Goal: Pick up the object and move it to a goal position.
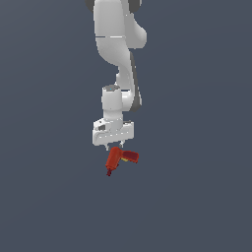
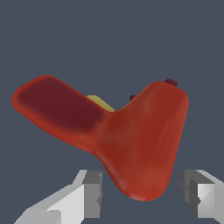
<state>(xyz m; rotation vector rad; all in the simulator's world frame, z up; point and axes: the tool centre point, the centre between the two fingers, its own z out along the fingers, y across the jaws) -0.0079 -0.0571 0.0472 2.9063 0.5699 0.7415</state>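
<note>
The object, a small red L-shaped toy drill (image 1: 116, 160), lies on the dark floor just below my gripper (image 1: 113, 146). Its yellow patch (image 1: 131, 156) points to the exterior view's right and its dark tip (image 1: 109, 172) points down in that view. In the wrist view the drill (image 2: 140, 135) fills the middle, with a bit of yellow (image 2: 99, 103) behind it. My gripper (image 2: 141, 192) is open. Its fingers (image 2: 89, 194) stand on either side of the drill's thick end, with a small gap on each side. I cannot tell how high the fingertips are above the floor.
The white arm (image 1: 118, 54) comes down from the top of the exterior view. Around the drill there is only a plain dark grey-blue surface (image 1: 197, 197). No goal marker shows in either view.
</note>
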